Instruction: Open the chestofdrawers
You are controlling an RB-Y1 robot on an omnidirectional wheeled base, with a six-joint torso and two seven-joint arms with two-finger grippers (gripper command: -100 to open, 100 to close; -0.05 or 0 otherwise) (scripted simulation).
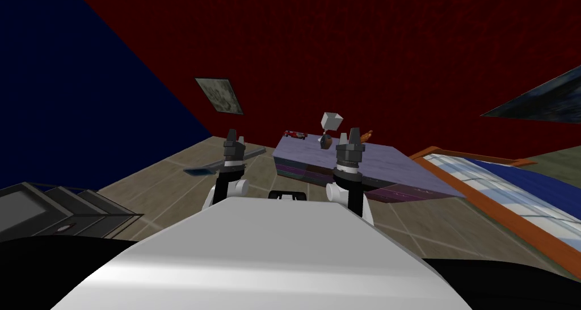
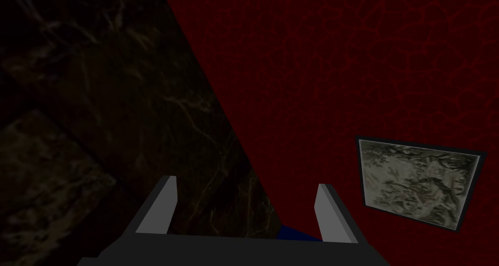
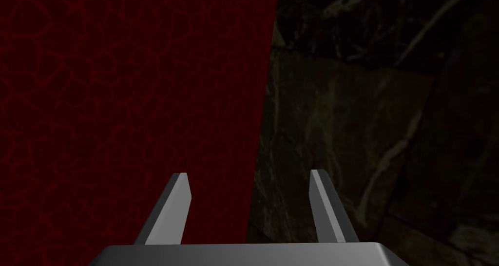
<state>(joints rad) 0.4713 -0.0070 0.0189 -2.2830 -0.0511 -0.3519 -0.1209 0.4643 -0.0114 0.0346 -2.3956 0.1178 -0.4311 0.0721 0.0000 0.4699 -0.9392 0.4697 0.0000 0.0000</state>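
**Chest of drawers** (image 1: 386, 164): low, purplish top, ahead by red wall (image 1: 369, 51).
**L gripper** (image 1: 234, 135): raised, left of chest, well apart from it; fingers spread, nothing between.
**R gripper** (image 1: 350, 133): raised in front of chest, not touching; fingers spread, nothing between.
**On chest top:** red toy car (image 1: 295, 134), white-shaded lamp (image 1: 331, 119).
**Bed** (image 1: 499, 193): right of chest.

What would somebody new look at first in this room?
Most likely the big dark red wall at the back. Below it stands a low chest of drawers with a purplish top, a white-shaded lamp on it, and a blue-covered bed to its right. Nearer, the left gripper and right gripper point up, fingers open.
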